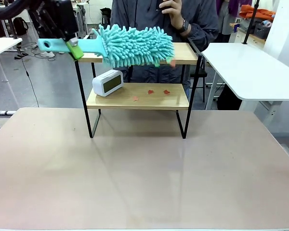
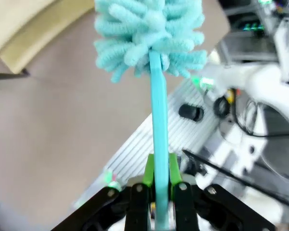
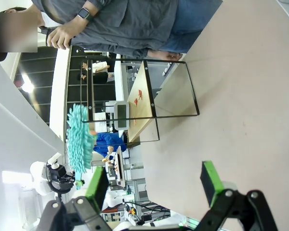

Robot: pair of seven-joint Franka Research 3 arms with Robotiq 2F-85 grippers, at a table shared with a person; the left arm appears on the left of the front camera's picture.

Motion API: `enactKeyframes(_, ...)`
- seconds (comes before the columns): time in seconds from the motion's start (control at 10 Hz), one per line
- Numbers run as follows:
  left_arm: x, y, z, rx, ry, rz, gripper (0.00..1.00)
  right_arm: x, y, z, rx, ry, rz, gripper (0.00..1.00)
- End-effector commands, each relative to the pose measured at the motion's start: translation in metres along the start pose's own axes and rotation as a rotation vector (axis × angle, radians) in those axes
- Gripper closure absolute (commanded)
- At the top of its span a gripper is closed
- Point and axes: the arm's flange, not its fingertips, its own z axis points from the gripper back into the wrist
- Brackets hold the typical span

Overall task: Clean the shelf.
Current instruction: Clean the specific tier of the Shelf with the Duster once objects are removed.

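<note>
In the upper left of the front view I am clamping my left gripper (image 1: 74, 48) on the teal handle of the duster (image 1: 135, 45). Its fluffy head is stretching across the top board of the shelf (image 1: 137, 98), upper centre. A white clock (image 1: 107, 83) and red scraps (image 1: 151, 91) are sitting on the lower board. My right gripper (image 3: 155, 182) is gaping apart, holding nothing.

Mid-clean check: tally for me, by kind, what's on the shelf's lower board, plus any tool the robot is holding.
White clock: 1
Reddish scraps: 3
Teal duster, in the left gripper: 1
Total: 5, four of them on the lower board of the shelf
</note>
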Motion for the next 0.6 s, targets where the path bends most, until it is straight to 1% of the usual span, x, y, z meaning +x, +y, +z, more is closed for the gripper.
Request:
enactKeyframes(0.0,-0.007,0.006,0.011,-0.022,0.145,-0.202,0.88,0.002,0.000,-0.002,0.029,-0.014,0.023,0.00)
enactKeyframes(0.1,-0.013,0.005,0.008,-0.040,0.228,-0.276,0.88,0.002,0.000,-0.002,0.029,-0.014,0.023,0.00)
enactKeyframes(0.2,-0.016,0.005,0.010,-0.066,0.278,-0.315,0.88,0.002,0.000,-0.002,0.029,-0.014,0.023,0.00)
enactKeyframes(0.5,-0.021,0.009,0.019,-0.070,0.231,-0.291,0.88,0.002,0.000,-0.002,0.029,-0.014,0.023,0.00)
